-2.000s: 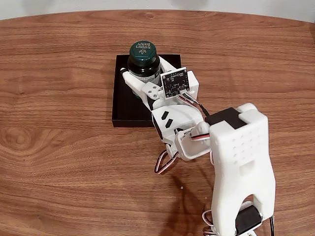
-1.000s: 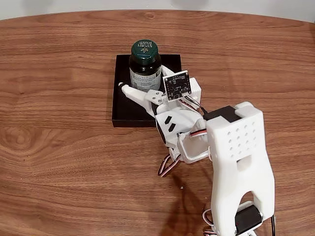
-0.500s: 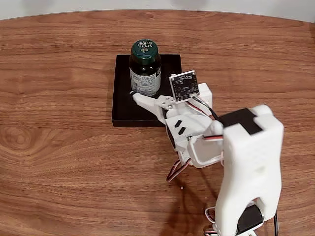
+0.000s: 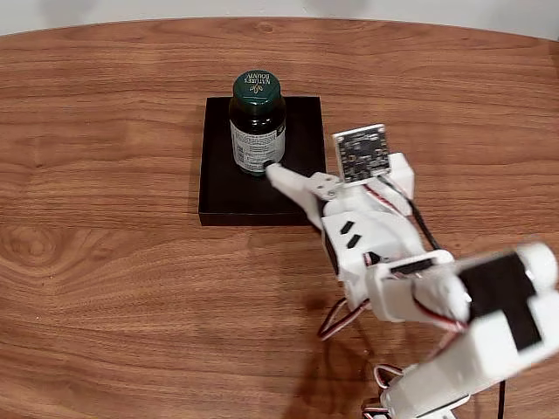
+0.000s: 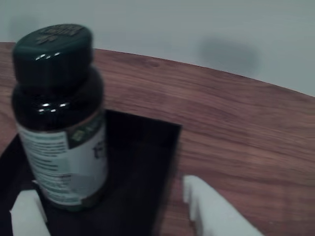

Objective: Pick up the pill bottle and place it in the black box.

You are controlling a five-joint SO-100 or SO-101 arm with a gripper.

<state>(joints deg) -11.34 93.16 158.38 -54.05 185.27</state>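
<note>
The pill bottle [image 4: 258,122] is dark green with a green cap and a white label. It stands upright in the black box [image 4: 218,188], toward the box's far middle. In the wrist view the pill bottle [image 5: 59,118] stands on the left of the black box [image 5: 142,162]. My gripper [image 4: 307,168] is open, just to the right of and nearer than the bottle, holding nothing. One white fingertip [image 4: 272,172] reaches close to the bottle's base. In the wrist view my gripper [image 5: 110,201] shows one fingertip [image 5: 24,211] near the bottle's foot and the other fingertip [image 5: 199,194] well apart on the right.
The box rests on a wide wooden table [image 4: 105,288] with open wood all round. My white arm [image 4: 463,332] covers the lower right of the fixed view. A pale wall [image 5: 197,34] lies beyond the table's far edge.
The gripper opened and let go of the bottle, which now stands alone in the box. The gripper drew back to the right and nearer, and the arm swung low to the right.
</note>
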